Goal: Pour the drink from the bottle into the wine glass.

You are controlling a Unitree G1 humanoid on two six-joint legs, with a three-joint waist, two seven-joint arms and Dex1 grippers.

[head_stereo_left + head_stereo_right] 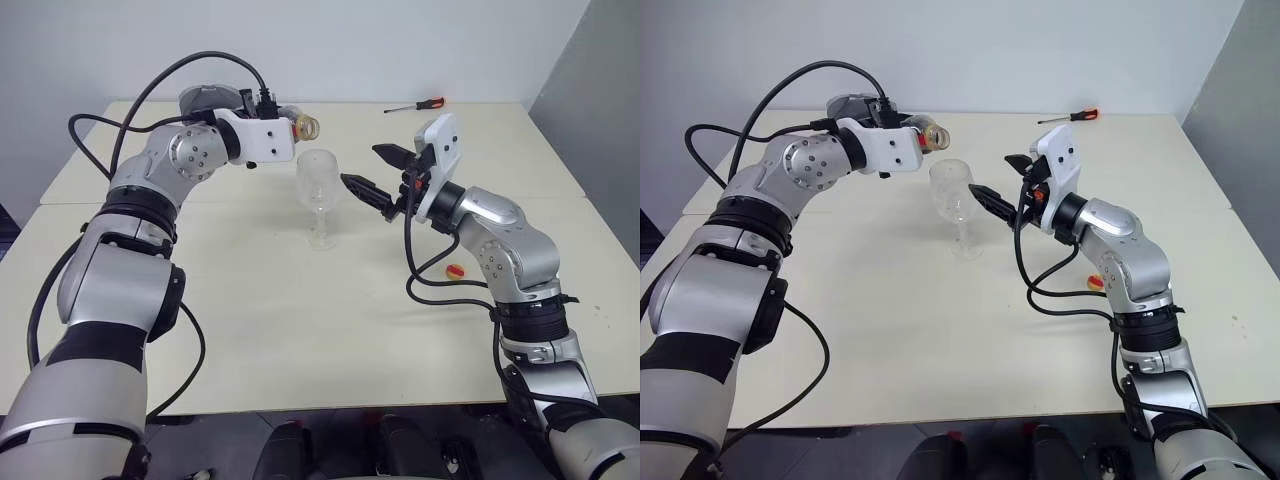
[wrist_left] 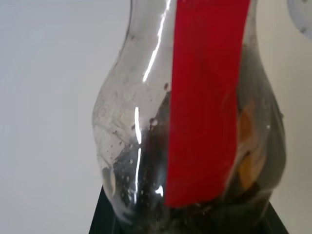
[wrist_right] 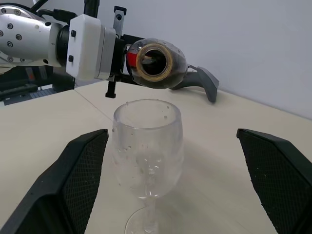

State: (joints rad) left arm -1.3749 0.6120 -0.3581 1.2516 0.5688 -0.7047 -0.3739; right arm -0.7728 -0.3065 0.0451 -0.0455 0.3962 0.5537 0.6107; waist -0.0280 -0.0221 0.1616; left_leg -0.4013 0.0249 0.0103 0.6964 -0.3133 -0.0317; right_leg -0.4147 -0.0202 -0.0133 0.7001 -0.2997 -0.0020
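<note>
My left gripper is shut on the bottle, a small clear bottle with a red strip. It lies about level above the table, uncapped, its open mouth just above and behind the rim of the wine glass. Dark drink shows inside the bottle's body. The glass stands upright on the table, with droplets on its bowl and no dark liquid visible in it. My right gripper is open close beside the glass, its fingers pointing towards it, not touching.
A red-handled screwdriver lies at the table's far side. A small yellow and red thing rests on the table under my right arm. A grey object sits behind my left arm. The cream table ends near me.
</note>
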